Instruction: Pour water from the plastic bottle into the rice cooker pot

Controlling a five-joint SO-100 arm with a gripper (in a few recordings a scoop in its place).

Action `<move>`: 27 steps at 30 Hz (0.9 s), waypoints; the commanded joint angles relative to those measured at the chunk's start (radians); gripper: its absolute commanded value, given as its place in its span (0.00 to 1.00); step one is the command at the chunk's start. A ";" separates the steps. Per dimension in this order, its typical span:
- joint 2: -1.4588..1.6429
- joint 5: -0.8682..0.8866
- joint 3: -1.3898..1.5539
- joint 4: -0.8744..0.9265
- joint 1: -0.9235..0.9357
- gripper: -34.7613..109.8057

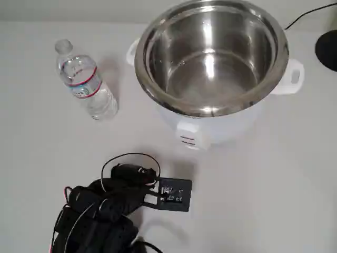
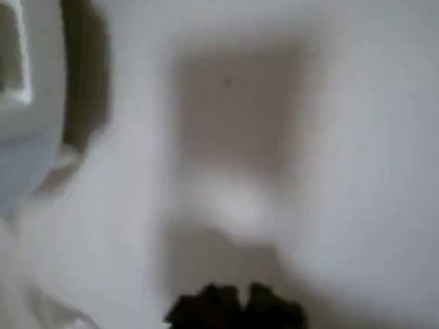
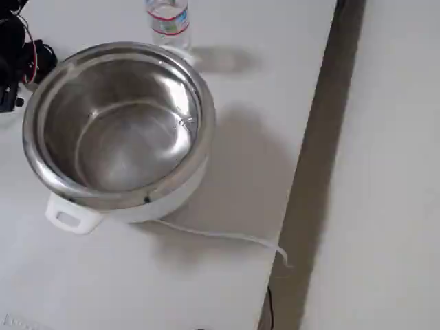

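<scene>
Risk lies in the reach: the uncapped plastic bottle (image 1: pixel 84 80) stands upright left of the rice cooker pot (image 1: pixel 210 55), well apart from the arm (image 1: pixel 113 203), whose jaws' state I cannot tell; a clumsy approach could topple it.

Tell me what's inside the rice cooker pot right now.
The rice cooker pot shows only its bare shiny steel bottom and walls, with no food or objects. Whether a thin layer of clear water sits in it cannot be told through the reflections.
</scene>
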 commanded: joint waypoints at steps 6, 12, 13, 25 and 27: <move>0.009 -0.034 -0.057 0.006 -0.026 0.24; 0.009 -0.034 -0.057 0.006 -0.026 0.24; 0.009 -0.034 -0.057 0.006 -0.026 0.24; 0.009 -0.133 -0.055 0.000 -0.100 0.24; 0.009 -0.261 -0.049 -0.009 -0.144 0.24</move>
